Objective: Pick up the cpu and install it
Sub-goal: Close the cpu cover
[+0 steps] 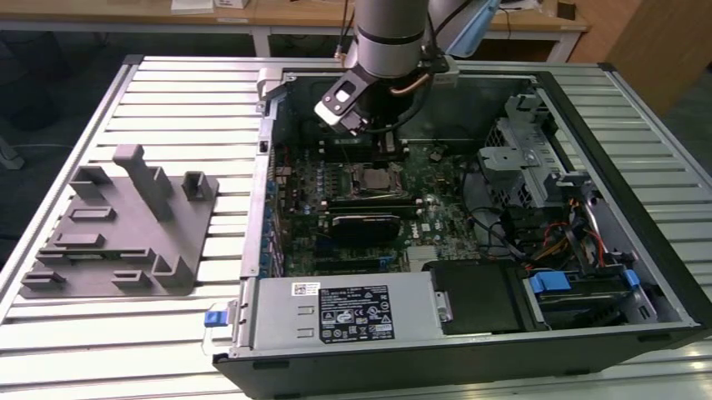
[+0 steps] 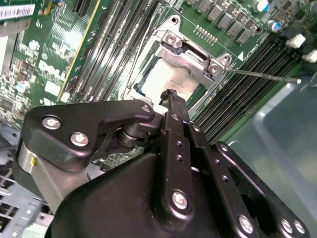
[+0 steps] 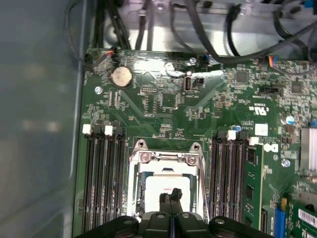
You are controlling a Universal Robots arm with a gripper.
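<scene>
Slatted metal surface [image 1: 178, 100], with a grey fixture [image 1: 117, 225] on the exterior view's left and an open PC case [image 1: 445, 371] to its right. Inside, the cpu [image 2: 161, 79] already sits in the socket frame [image 2: 190, 54]. The arm's fingers [image 2: 173, 106] hang right over it, pinched together and holding nothing. Looks like the seating stage, so whatever follows wants a light, straight touch.

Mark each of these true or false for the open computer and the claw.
1. The cpu lies in the motherboard socket. True.
2. The claw holds the cpu aloft. False: it is shut on nothing, just over the seated cpu.
3. The grey fixture sits inside the case. False: it stands on the slatted table, beside the case.
4. The case lies open on the table. True.
</scene>
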